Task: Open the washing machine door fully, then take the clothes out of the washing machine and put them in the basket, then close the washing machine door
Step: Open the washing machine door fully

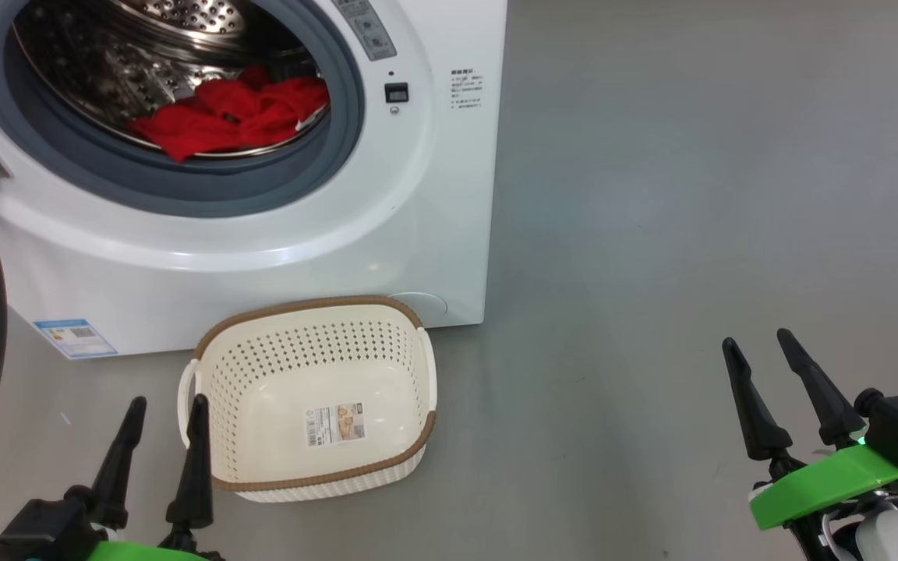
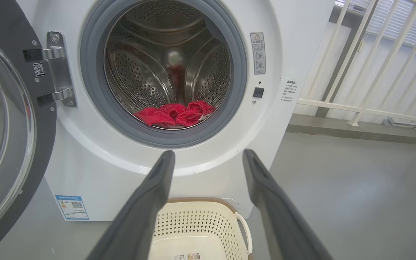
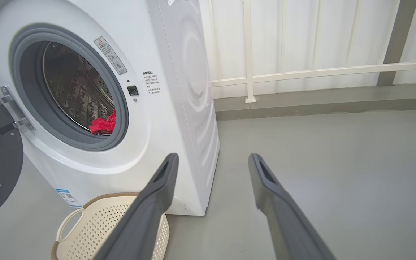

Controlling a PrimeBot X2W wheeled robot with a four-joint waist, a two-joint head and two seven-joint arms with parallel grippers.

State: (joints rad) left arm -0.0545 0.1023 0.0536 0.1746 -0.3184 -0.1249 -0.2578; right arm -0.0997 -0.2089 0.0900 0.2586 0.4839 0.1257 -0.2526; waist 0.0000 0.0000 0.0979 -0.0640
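1. Grey, smooth floor (image 1: 652, 234) lies under everything, and a white railing (image 3: 302, 70) lines the wall beyond the machine's side.
2. Far left, the washing machine door (image 2: 9, 119) stands swung wide on its metal hinge (image 2: 58, 68), clear of the opening. It looks rigid and fairly heavy, and its glossy black ring is probably slippery. For closing, a push on the outer edge away from the hinge should serve better than a pinch.
3. Next, the left claw (image 1: 168, 405) hovers low over the floor just left of the basket, with its fingers spread and nothing between them.
4. The washing machine (image 1: 262, 234) gapes open. The clothes (image 1: 238, 117) lie in a crumpled red heap at the bottom front of the steel drum (image 2: 139, 68), just behind the grey gasket (image 1: 207, 183). A scrap of white shows at the heap's right edge. They should be soft, light and limp, so they will sag, trail and perhaps drag on the gasket lip. The best hold is likely a raised fold at the crest, pinched deep enough to catch several layers.
5. The basket (image 1: 309, 308) sits on the floor just in front of the machine's base, below the opening. It holds nothing but its label sticker (image 1: 336, 425). It is light plastic and would likely skid if knocked, so the clothes are best released from above.
6. Far right, the right claw (image 1: 757, 343) hangs over bare floor, well apart from the machine, with its fingers parted and empty.
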